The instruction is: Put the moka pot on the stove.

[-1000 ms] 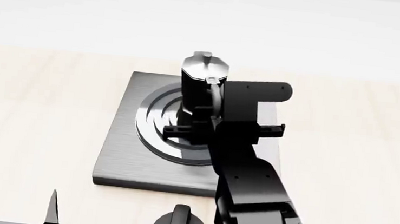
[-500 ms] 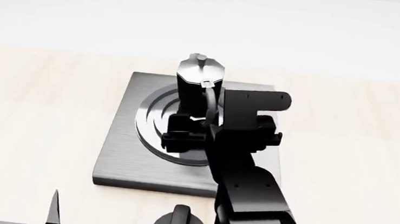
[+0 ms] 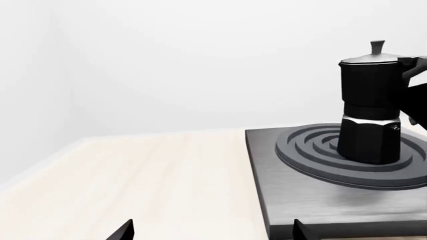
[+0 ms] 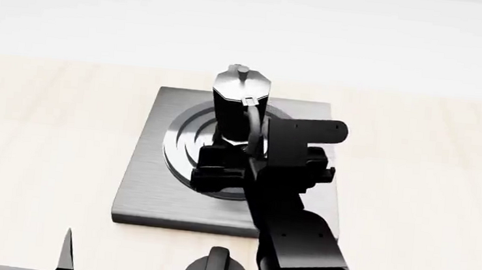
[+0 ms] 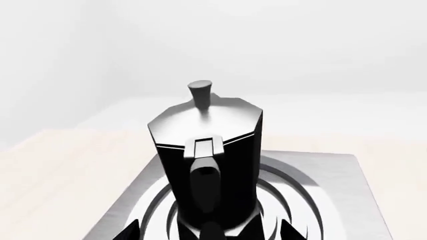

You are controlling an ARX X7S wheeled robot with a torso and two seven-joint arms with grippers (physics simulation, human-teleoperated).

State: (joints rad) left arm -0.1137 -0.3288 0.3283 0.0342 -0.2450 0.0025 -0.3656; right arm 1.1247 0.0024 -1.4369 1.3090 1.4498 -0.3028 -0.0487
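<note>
Right gripper point(image 4: 238, 149) spread, clear of moka pot point(image 4: 240, 102) standing on stove point(image 4: 146, 172); release step, retreat next.

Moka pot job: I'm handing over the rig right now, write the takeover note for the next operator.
Right gripper: open, fingertips either side of the pot's handle, low over the burner; no grasp visible.
Left gripper: open, empty, parked low at the near left, off the stove.
Glossy black faceted moka pot with silver lid: upright on the raised ring burner of the flat grey metal stove, base on the rings in the left wrist view.
Done: pot placed on the stove.
Left: pull the right arm straight back without snagging the handle, then confirm the pot stays upright.
</note>
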